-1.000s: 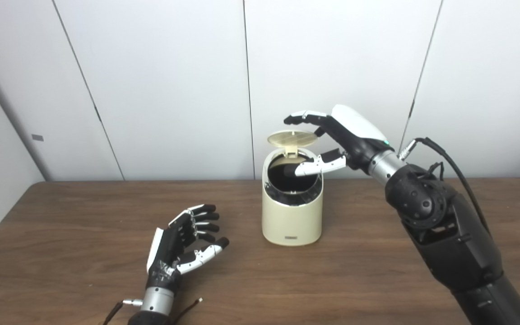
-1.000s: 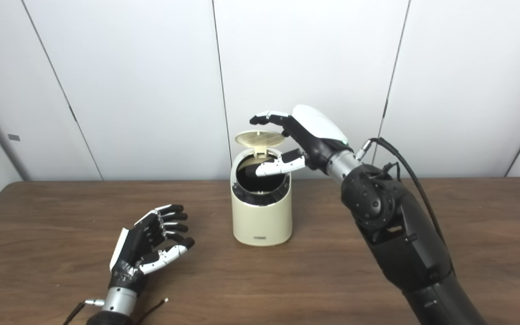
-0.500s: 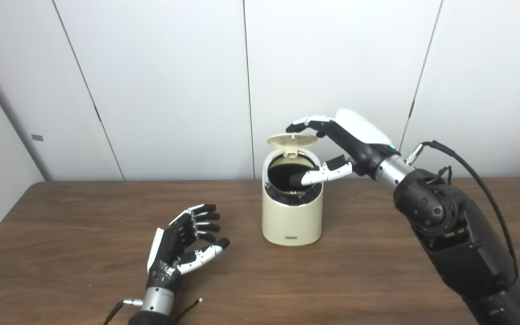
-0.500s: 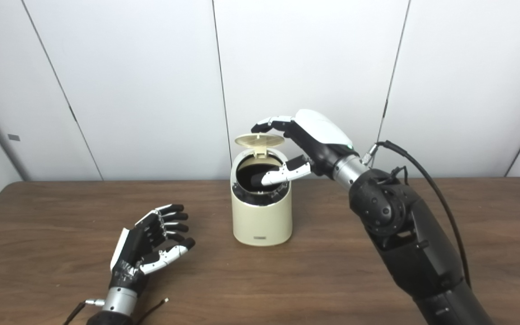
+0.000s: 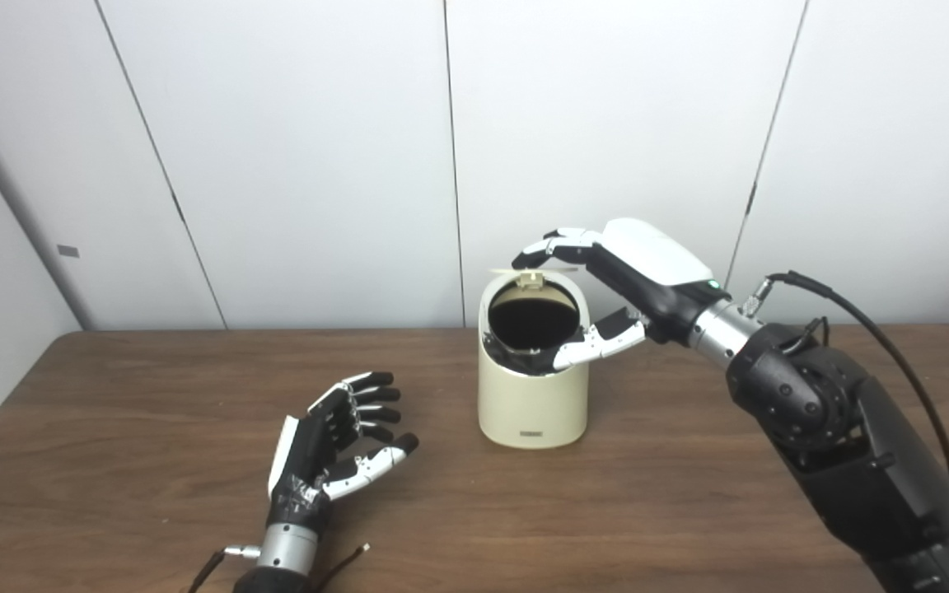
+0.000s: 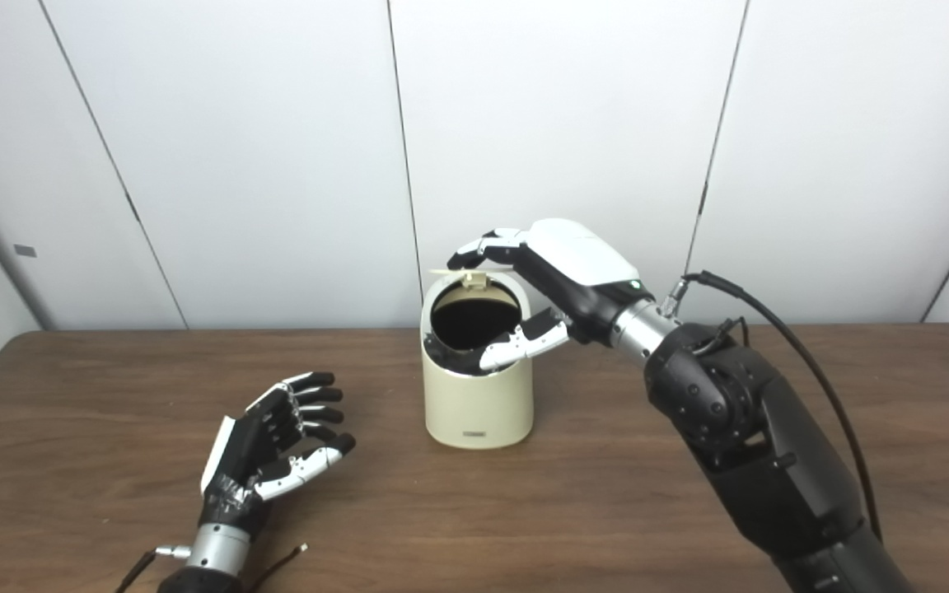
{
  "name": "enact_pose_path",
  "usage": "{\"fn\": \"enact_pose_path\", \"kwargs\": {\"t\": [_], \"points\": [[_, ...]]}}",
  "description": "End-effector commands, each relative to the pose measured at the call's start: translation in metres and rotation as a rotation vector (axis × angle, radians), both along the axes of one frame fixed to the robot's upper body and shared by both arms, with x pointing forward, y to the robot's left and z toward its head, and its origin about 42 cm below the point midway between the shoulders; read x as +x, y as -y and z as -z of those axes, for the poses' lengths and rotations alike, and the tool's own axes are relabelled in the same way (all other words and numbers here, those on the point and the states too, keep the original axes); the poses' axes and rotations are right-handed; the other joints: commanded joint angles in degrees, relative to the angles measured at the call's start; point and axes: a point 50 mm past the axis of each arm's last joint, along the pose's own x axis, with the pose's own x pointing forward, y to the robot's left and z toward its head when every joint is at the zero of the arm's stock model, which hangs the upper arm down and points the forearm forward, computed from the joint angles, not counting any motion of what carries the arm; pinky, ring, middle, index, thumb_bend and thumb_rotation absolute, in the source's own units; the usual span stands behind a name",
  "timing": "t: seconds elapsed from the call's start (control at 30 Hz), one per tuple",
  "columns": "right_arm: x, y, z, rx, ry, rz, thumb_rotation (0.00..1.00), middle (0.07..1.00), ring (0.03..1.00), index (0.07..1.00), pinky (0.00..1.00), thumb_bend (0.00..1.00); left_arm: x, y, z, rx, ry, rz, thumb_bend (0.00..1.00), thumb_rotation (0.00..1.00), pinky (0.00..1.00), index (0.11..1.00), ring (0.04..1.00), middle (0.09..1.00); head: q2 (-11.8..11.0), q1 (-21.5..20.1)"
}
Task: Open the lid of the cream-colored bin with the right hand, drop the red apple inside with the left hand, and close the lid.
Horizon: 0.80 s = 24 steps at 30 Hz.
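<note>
Lowered since a second ago, the lid now is still raised above the cream-colored bin, fingertips of the spread right hand resting on it. Left hand hovers empty above the table; no apple shows.

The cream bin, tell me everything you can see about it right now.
The cream bin is a small round canister, plastic-looking, standing upright near the middle of the wooden table. A small dark label sits low on its front. Its round hinged lid is raised, seen nearly edge-on, with the right hand's fingers on top of it and the thumb by the front rim. The opening shows only a dark interior; no apple is visible.
</note>
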Motion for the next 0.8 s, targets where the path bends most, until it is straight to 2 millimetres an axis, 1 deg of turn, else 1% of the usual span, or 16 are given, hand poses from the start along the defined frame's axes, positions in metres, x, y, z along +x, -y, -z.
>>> {"fn": "enact_pose_path", "kwargs": {"t": [0.0,0.1,0.2,0.37,0.47,0.67,0.77], "points": [[-0.002,0.002,-0.021,-0.042,0.1,-0.025,0.47,0.781,0.902,0.767,0.79,0.66,-0.015,0.003,0.026,-0.01,-0.078,-0.009,0.66,0.0,0.52,0.732,0.616,0.688,0.38,0.05],[-0.004,0.002,-0.019,-0.096,0.143,-0.043,0.46,0.77,0.892,0.762,0.77,0.65,-0.015,0.004,0.025,-0.008,-0.079,-0.009,0.66,0.0,0.53,0.73,0.617,0.687,0.68,0.16],[-0.006,0.001,-0.017,-0.139,0.162,-0.045,0.49,0.758,0.881,0.755,0.76,0.67,-0.015,0.005,0.024,0.0,-0.08,-0.013,0.66,0.0,0.52,0.73,0.613,0.683,0.91,0.33],[-0.009,-0.001,-0.012,-0.159,0.144,-0.045,0.43,0.756,0.893,0.753,0.83,0.68,-0.016,0.006,0.022,-0.001,-0.079,-0.022,0.65,0.0,0.52,0.73,0.613,0.682,1.16,0.52],[-0.008,-0.002,-0.008,-0.165,0.136,-0.042,0.41,0.756,0.893,0.753,0.85,0.69,-0.016,0.005,0.022,-0.004,-0.078,-0.02,0.66,0.0,0.53,0.73,0.615,0.683,1.45,0.51],[-0.01,-0.002,-0.002,-0.202,0.101,-0.031,0.44,0.768,0.903,0.768,0.88,0.68,-0.017,0.005,0.021,-0.011,-0.082,-0.02,0.66,0.0,0.54,0.728,0.623,0.686,2.06,0.66],[-0.01,0.0,0.005,-0.211,0.092,-0.036,0.41,0.758,0.894,0.759,0.88,0.7,-0.017,0.005,0.02,-0.012,-0.085,-0.023,0.66,0.0,0.53,0.729,0.621,0.685,2.06,0.66]]}}
